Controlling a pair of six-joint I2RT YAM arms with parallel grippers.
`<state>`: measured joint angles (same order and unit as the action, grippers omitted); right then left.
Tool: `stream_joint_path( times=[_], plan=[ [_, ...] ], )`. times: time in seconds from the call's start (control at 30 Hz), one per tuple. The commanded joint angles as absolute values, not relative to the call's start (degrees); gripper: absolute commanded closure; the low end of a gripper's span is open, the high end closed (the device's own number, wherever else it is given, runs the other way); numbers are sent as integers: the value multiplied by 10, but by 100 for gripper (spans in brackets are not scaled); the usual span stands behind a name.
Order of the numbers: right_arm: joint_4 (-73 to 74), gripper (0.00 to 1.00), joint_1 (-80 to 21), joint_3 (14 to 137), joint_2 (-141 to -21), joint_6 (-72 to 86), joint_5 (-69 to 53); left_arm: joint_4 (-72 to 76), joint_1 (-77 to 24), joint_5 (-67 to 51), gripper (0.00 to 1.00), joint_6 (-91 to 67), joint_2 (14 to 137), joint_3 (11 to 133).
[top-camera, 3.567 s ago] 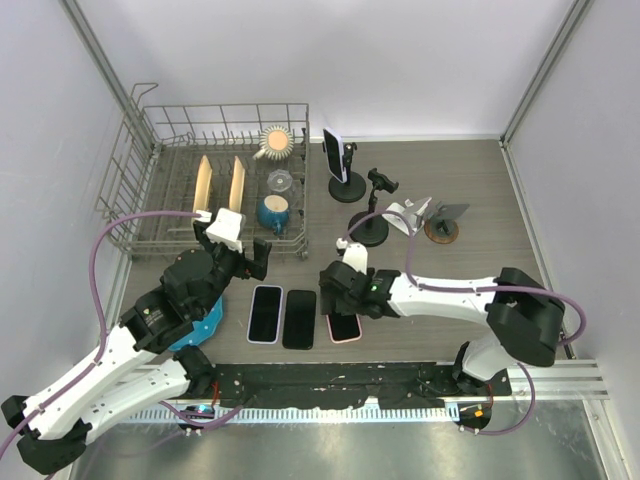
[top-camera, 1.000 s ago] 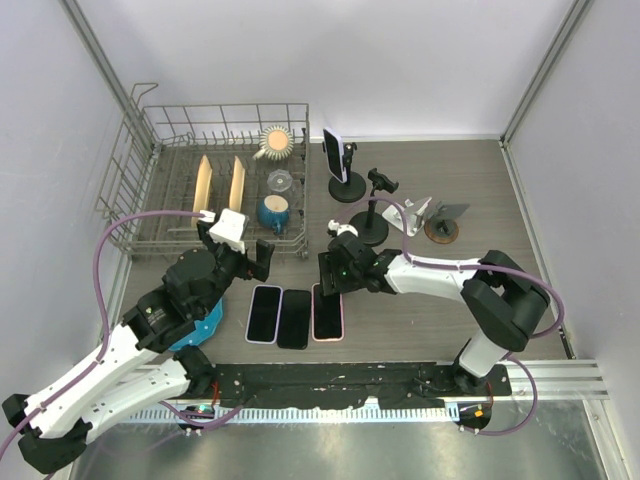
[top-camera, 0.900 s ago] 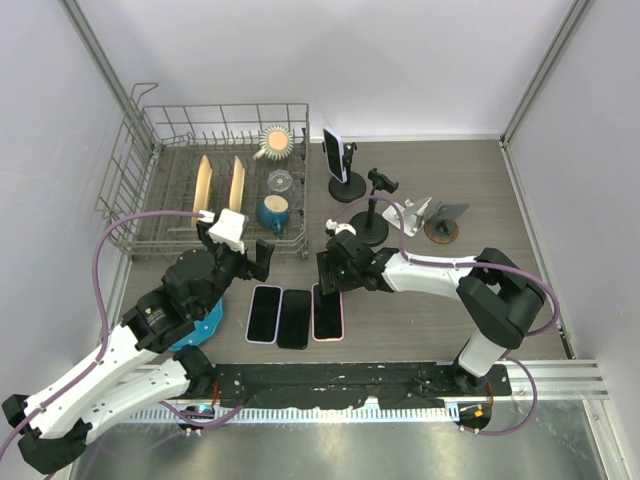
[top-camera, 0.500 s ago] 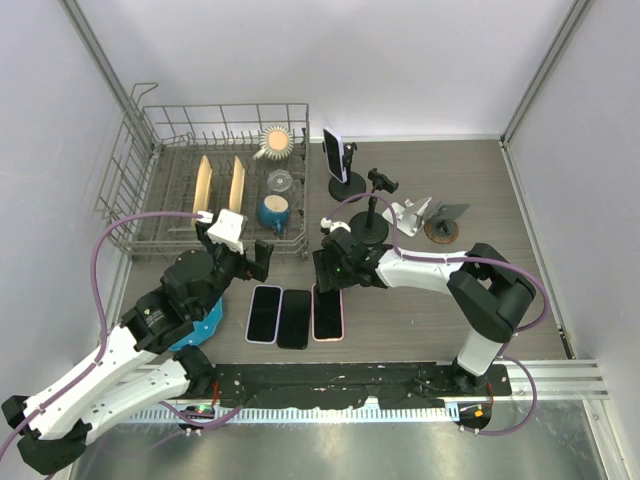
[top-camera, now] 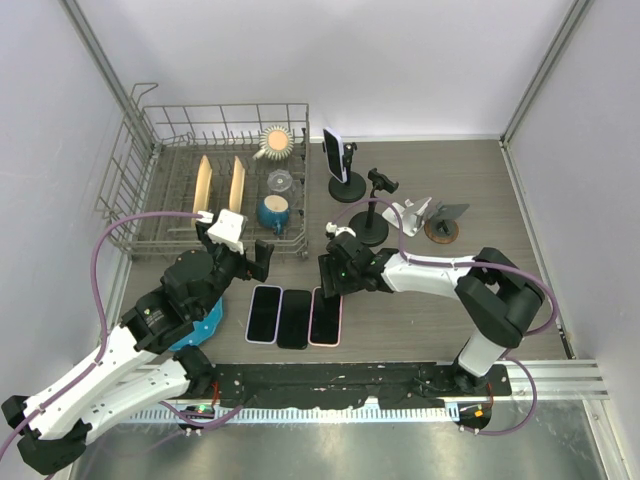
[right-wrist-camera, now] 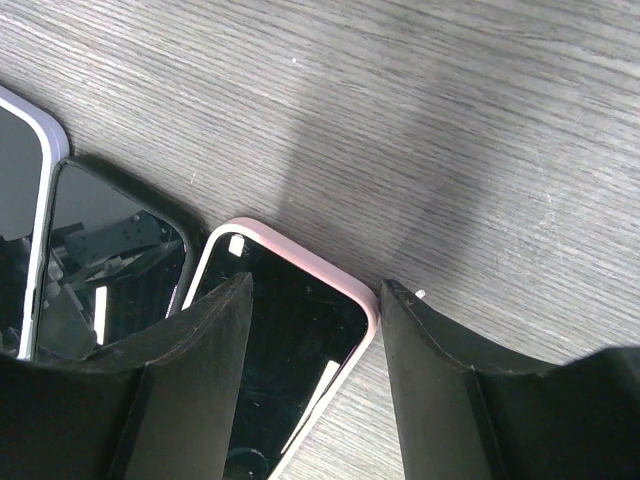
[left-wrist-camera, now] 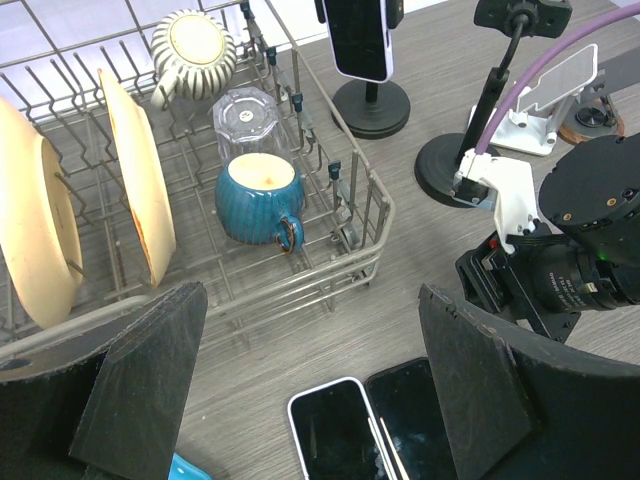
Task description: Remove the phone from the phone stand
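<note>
Where the pink-cased phone (right-wrist-camera: 290, 340) lies flat on the tabletop (top-camera: 480, 170), just beside a black phone (top-camera: 298, 318), the right pincer (top-camera: 330, 278) straddles its outer edge at the far end, part shut: nudging it into line, seemingly. Next, lift clear of the bare stand (top-camera: 378, 183) behind. Left pincer (left-wrist-camera: 312, 300) gapes wide, empty, by the dish rack (top-camera: 225, 107).

left arm (top-camera: 100, 368): white links, black round joints | right arm (top-camera: 440, 279): same white and black | cables (top-camera: 95, 268): purple, looping | wrist block (top-camera: 228, 226): white, boxy | fingers (left-wrist-camera: 150, 390): broad, matte black, wedge-shaped
</note>
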<state>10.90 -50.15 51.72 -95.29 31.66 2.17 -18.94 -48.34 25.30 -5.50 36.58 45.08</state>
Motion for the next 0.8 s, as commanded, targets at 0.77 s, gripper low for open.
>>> stream_joint_path(
  times=[0.77],
  plan=[
    [294,12,-418,805,-831,145,139,-152,-482,289,8,-42,326,442]
  ],
)
